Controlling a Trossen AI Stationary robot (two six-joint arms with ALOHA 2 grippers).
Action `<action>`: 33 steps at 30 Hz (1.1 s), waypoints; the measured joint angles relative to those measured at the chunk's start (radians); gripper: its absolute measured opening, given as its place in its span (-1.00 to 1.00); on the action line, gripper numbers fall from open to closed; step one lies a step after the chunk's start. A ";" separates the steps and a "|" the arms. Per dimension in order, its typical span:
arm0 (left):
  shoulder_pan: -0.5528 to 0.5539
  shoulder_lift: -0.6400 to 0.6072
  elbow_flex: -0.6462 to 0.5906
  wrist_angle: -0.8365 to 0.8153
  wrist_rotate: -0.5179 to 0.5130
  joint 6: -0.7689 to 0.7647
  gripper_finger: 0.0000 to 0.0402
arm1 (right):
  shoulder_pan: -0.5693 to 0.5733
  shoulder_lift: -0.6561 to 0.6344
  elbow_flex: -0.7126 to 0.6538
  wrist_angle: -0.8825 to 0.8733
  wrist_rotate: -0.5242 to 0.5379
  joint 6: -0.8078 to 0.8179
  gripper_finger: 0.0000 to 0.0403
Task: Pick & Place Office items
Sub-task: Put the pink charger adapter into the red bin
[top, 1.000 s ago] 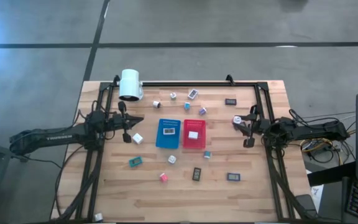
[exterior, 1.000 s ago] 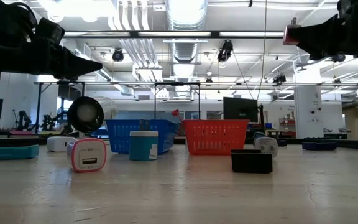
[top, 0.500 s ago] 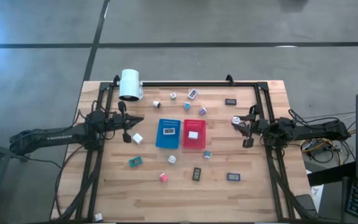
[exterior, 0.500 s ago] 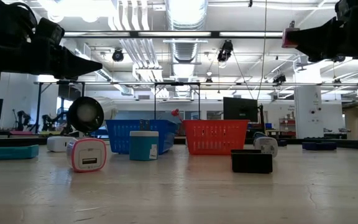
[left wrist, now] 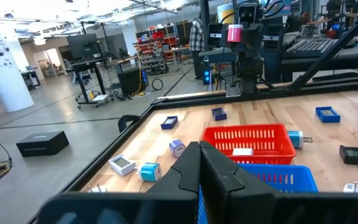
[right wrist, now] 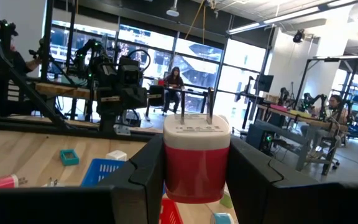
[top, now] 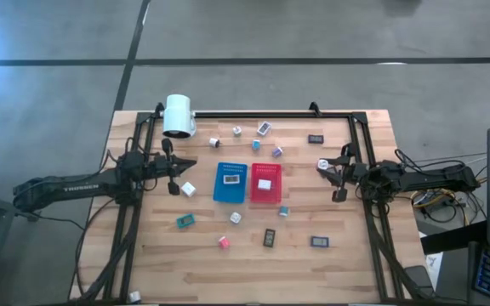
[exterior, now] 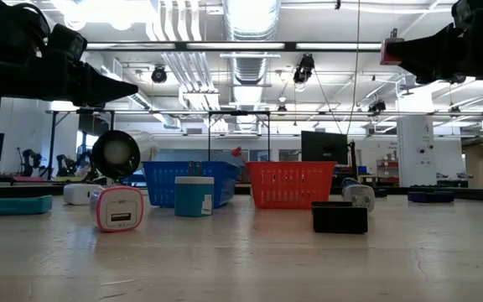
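Small office items lie scattered on the wooden table: a white cube (top: 188, 189), a teal piece (top: 184, 222), a pink cube (top: 224, 242) and dark flat rectangles (top: 269, 237). One item lies in the blue tray (top: 219, 194) and one in the red tray (top: 276, 198). My right gripper (top: 323, 167) hovers right of the red tray, shut on a red-and-white cube (right wrist: 197, 163) with two metal prongs. My left gripper (top: 187, 163) is shut and hangs above the table left of the blue tray, above the white cube. My right gripper pinches the red-and-white cube by its red side faces (right wrist: 174, 171) between the two fingers (right wrist: 149, 169). The fingers come level from the table's right side. The cube is lifted clear of the table (exterior: 389, 50), and its white pronged face points up.
A big white cylinder (top: 179, 116) lies at the far left corner. More small items sit along the far edge (top: 264, 127), with one dark rectangle (top: 316, 138) near the right rail. Black frame rails (top: 360, 144) border the table's left, far and right sides. Bare wood lies near the front edge.
My right gripper, keeping the cube, has hardly moved. Nothing else has moved.
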 joint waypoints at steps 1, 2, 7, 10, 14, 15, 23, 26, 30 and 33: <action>0.000 0.000 0.000 0.000 0.000 0.000 -0.96 | 0.000 0.000 0.000 0.000 0.000 0.000 -0.37; 0.000 0.000 0.000 0.000 0.000 0.000 -0.96 | 0.000 0.000 0.000 0.000 0.000 0.000 -0.37; 0.000 0.000 0.000 0.000 0.000 0.000 -0.96 | 0.000 0.000 0.000 0.000 0.000 0.000 -0.37; 0.000 0.000 0.000 0.000 0.000 0.000 -0.96 | 0.000 0.001 0.000 0.000 0.000 0.000 -0.37; 0.000 0.000 0.000 0.000 0.000 0.000 -0.96 | 0.000 0.001 0.000 0.000 0.000 0.000 -0.37; 0.000 0.000 0.000 0.000 0.000 0.000 -0.96 | 0.000 0.001 0.000 0.000 0.000 0.000 -0.37; 0.000 0.000 0.000 0.000 0.000 0.004 -0.96 | 0.000 0.001 0.001 0.015 0.004 0.030 -0.37; 0.000 0.000 0.000 0.000 -0.001 0.008 -0.96 | 0.000 0.000 0.003 0.047 0.054 0.074 -0.37; 0.000 0.000 0.000 0.000 -0.013 0.008 -0.96 | -0.001 0.019 0.024 0.042 0.050 0.111 -0.37; 0.000 0.000 0.000 0.000 -0.025 0.008 -0.96 | -0.001 0.077 0.055 0.022 0.050 0.147 -0.37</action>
